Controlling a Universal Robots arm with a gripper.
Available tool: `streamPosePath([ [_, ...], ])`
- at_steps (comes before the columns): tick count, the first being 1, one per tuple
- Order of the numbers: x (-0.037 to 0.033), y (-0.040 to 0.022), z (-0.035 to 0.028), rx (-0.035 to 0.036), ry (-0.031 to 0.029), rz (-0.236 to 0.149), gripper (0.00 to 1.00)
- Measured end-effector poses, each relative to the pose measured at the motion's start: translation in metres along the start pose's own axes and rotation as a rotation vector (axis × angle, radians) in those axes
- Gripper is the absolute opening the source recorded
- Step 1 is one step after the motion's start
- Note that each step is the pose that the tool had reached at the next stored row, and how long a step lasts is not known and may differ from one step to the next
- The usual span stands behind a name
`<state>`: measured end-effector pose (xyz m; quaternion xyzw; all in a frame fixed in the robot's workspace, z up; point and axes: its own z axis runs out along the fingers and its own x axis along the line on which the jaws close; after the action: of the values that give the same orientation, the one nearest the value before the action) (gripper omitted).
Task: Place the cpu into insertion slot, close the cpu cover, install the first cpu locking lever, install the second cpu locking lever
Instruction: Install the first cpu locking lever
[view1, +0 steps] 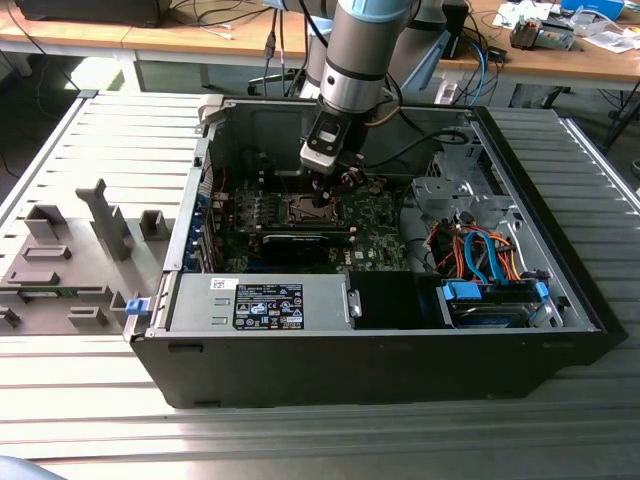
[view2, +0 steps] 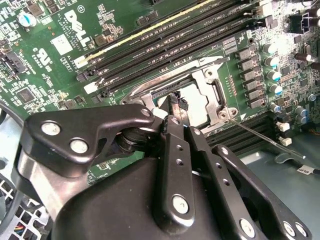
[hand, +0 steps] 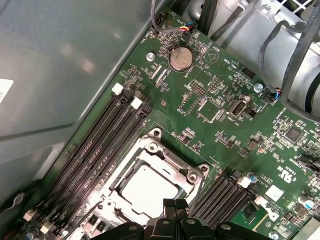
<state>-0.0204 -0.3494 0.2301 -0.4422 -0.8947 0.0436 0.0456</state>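
Tool (jaws together) over the cpu cover.

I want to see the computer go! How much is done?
The cpu sits in the insertion slot, with the cpu cover looking down over it. The gripper, shut, is at the cover's edge. One locking lever sticks out loose, so the levers look left to do.

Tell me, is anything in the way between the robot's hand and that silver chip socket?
Nothing visible. The hand is right over the edge of the cpu cover, with the cpu showing through its window.
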Motion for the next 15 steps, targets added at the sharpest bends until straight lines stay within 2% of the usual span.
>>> streamPosePath([
  [15, 0.0000, 0.0000, 0.0000, 0.0016, -0.0044, -0.036, 0.11],
])
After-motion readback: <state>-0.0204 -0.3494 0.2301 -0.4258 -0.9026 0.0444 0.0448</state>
